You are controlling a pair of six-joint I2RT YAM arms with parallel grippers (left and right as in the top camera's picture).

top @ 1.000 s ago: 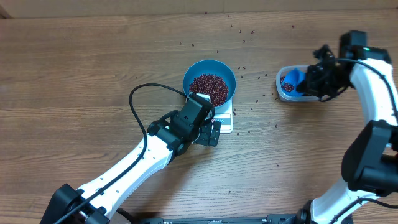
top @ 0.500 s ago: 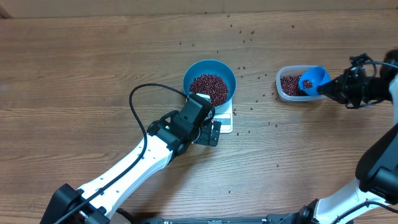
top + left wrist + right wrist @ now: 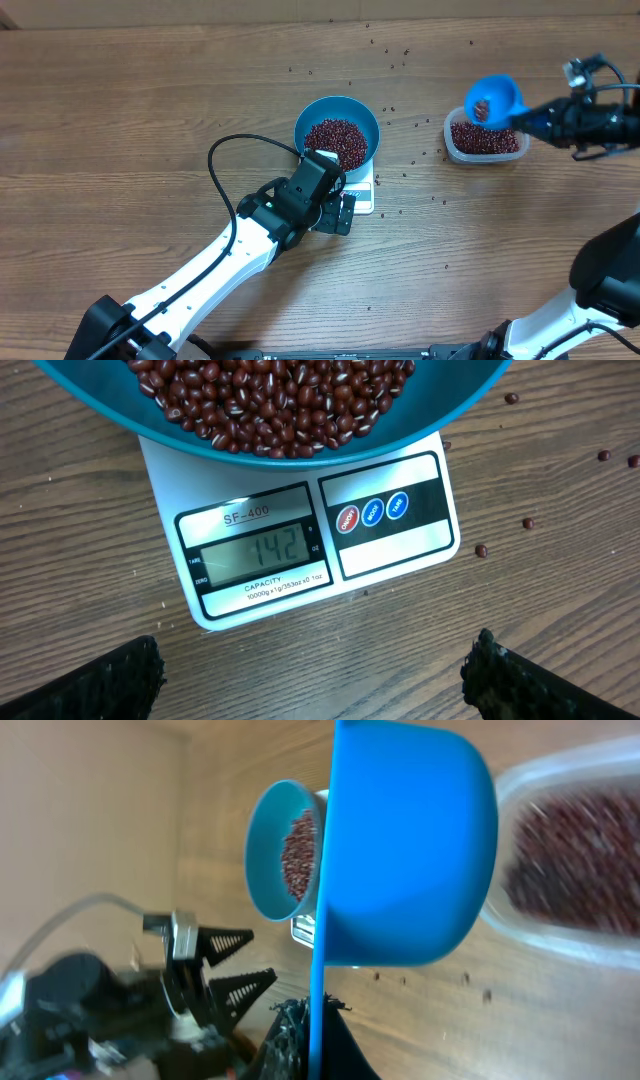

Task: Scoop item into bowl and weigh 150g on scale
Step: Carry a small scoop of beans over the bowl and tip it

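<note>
Closest to me, the left gripper [image 3: 318, 680] is hanging with its claw spread wide and gripping nothing, just in front of the small flat white square scale [image 3: 300, 550], whose display is showing 142. On the scale, the round bright blue bowl [image 3: 340, 106] is holding most of the small dark red-brown beans [image 3: 336, 140].

Further right, the right gripper [image 3: 548, 123] is clamping the handle of the small blue plastic scoop [image 3: 492, 98]. The scoop is carrying a few beans above the far edge of the clear rounded plastic tub [image 3: 450, 148].

With the reading only slightly short, I reckon tipping the whole scoop at once is risking an overshoot. A jolt on the crossing could add to the stray beans [image 3: 405, 52] dotting the brown wooden table [image 3: 120, 120].

The stretch between tub and bowl is lying open. The left arm is crowding only the bowl's near side, and the table's far edge is well behind.
</note>
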